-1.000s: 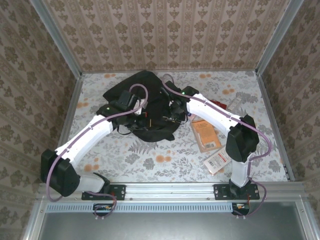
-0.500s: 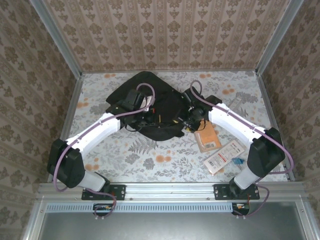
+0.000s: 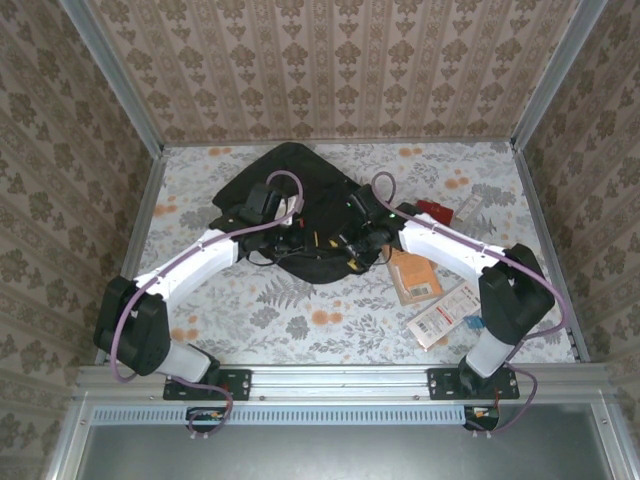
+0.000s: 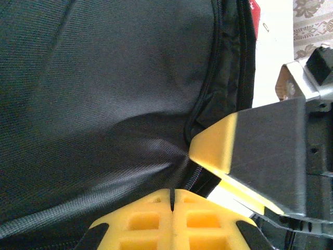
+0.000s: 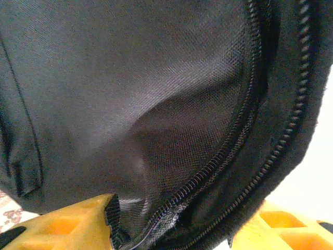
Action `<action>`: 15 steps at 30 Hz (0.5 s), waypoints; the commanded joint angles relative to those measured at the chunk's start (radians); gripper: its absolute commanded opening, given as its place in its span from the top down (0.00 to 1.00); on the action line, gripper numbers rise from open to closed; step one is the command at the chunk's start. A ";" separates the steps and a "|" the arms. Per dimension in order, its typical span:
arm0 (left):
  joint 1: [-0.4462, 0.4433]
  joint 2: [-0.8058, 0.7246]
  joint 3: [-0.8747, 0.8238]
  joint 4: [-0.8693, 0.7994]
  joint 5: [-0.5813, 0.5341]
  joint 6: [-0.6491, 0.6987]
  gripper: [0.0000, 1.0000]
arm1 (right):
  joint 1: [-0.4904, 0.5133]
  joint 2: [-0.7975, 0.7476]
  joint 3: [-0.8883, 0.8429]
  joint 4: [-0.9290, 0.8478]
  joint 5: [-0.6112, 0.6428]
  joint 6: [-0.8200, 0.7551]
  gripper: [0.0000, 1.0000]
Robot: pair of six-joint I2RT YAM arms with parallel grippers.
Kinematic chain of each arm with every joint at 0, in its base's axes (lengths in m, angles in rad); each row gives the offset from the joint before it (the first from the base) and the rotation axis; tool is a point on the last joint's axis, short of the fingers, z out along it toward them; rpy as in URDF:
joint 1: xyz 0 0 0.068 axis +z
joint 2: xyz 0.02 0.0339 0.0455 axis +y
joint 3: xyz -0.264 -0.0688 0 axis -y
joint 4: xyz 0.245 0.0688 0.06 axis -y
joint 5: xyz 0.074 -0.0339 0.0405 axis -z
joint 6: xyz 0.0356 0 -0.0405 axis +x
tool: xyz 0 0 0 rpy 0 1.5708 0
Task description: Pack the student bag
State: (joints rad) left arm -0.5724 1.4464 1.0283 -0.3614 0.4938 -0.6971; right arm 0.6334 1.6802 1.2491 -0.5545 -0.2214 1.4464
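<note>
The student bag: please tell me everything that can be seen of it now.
The student bag is black woven fabric, soft and slumped, lying with its zipper edge raised at the middle far part of the floral table. Coil zippers run along its rounded edge. The left gripper, shut, meets a pucker of its fabric; the right gripper straddles its zipper edge.

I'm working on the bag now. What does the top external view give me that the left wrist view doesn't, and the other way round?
Top external: the layout. The student bag lies on the table, the left gripper and right gripper meet on it, and a brown booklet and a white-and-red packet lie to its right.
Left wrist: close detail. It shows the zipper track, a fabric crease running toward the left gripper's shut yellow pads, and one yellow-tipped finger of the right gripper.
Both: the bag's black fabric and the two grippers.
</note>
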 commanded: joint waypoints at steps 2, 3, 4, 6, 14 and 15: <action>0.016 -0.036 -0.009 0.015 0.012 -0.004 1.00 | 0.025 0.026 0.008 0.005 0.005 0.040 0.50; 0.018 -0.038 -0.009 0.009 0.013 0.000 1.00 | 0.028 0.028 0.003 0.008 0.010 0.040 0.54; 0.020 -0.040 -0.012 0.003 0.010 0.005 1.00 | 0.028 0.031 -0.002 0.006 0.016 0.042 0.59; 0.027 -0.049 -0.015 -0.019 0.000 0.018 1.00 | 0.028 0.033 -0.007 0.003 0.021 0.037 0.72; 0.086 -0.129 -0.072 -0.085 -0.023 0.051 1.00 | 0.026 0.036 -0.001 -0.075 0.082 -0.004 1.00; 0.090 -0.139 -0.079 -0.096 -0.028 0.057 1.00 | 0.025 0.037 -0.001 -0.082 0.086 -0.007 1.00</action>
State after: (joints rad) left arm -0.5018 1.3582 0.9623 -0.4221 0.4866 -0.6792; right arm 0.6613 1.7031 1.2488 -0.5552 -0.1940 1.4647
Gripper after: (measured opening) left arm 0.051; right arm 0.066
